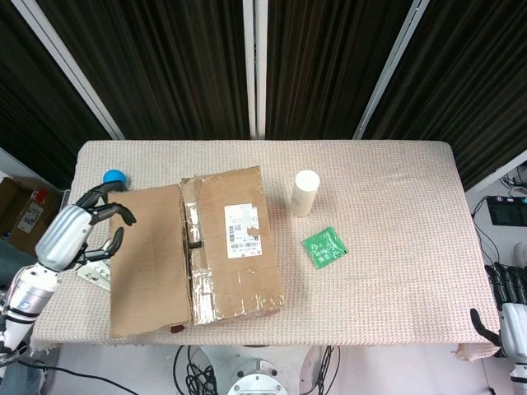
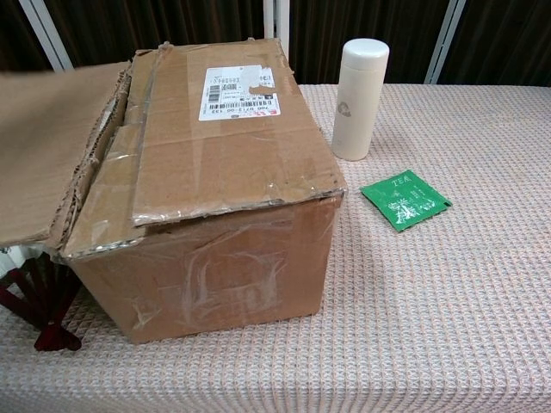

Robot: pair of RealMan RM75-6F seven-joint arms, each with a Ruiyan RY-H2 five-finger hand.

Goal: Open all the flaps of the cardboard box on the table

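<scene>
The cardboard box (image 1: 239,239) (image 2: 215,198) stands left of the table's middle. Its left long flap (image 1: 146,257) (image 2: 43,151) lies folded out flat to the left. The right long flap (image 1: 240,222), bearing a white label (image 2: 238,92), still lies shut over the top. My left hand (image 1: 78,232) hovers at the far left, just past the opened flap's outer edge, fingers spread, holding nothing. My right hand (image 1: 504,303) hangs off the table at the lower right corner of the head view, fingers slightly curled and apart, empty.
A white cylindrical bottle (image 1: 304,192) (image 2: 359,99) stands right of the box, and a green tea packet (image 1: 324,247) (image 2: 405,199) lies in front of it. A blue-topped dark object (image 1: 112,177) peeks out behind the flap. A folding fan (image 2: 34,297) lies partly under the flap.
</scene>
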